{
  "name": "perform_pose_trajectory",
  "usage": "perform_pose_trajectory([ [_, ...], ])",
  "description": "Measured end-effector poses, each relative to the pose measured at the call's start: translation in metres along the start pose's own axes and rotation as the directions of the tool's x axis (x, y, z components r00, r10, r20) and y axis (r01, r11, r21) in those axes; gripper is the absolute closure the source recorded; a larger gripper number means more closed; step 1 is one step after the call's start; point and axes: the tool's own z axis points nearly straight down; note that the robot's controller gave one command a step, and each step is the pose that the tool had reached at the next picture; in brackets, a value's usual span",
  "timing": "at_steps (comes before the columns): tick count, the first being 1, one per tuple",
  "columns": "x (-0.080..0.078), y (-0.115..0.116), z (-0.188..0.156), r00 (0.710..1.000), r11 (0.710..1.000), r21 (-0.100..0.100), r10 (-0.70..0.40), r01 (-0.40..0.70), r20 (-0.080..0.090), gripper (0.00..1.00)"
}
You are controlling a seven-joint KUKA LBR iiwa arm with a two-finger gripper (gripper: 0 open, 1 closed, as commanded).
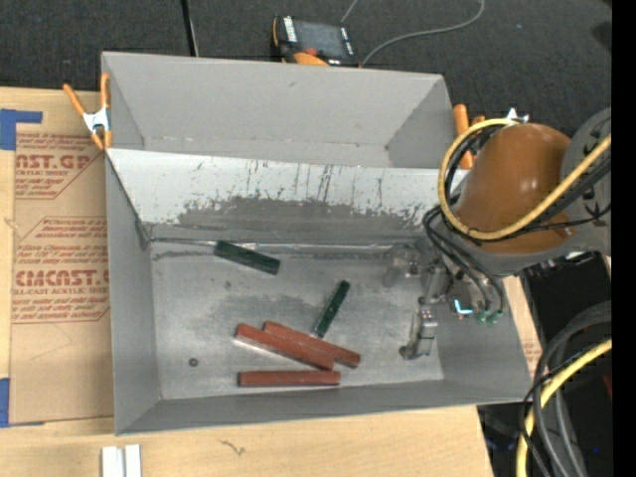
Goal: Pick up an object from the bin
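Note:
My gripper (419, 338) hangs low over the bin floor at the right side, with bare floor under it. The nearest loose thing is a short dark green stick (331, 307), lying tilted in the middle of the bin, to the left of the gripper and apart from it. Two red-brown sticks (298, 344) lie overlapping each other just below and to the left of that green stick. A third red-brown stick (288, 378) lies flat along the front wall.
A second dark green stick (247, 256) lies near the back wall at the left. The bin's walls slope steeply, and the right wall stands close beside the gripper. The arm's orange dome and cables sit above the right rim.

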Motion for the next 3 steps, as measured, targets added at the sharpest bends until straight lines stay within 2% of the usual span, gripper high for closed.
perform_pose_trajectory([
  [1, -0.014, 0.059, 0.113, 0.987, 0.987, -0.001, -0.162, 0.162, 0.005, 0.00],
  [2, 0.007, 0.064, 0.114, 0.999, 0.999, 0.001, -0.038, 0.038, 0.017, 0.00],
  [3, 0.012, 0.072, 0.113, 0.999, 1.000, 0.001, -0.027, 0.027, 0.022, 0.00],
])
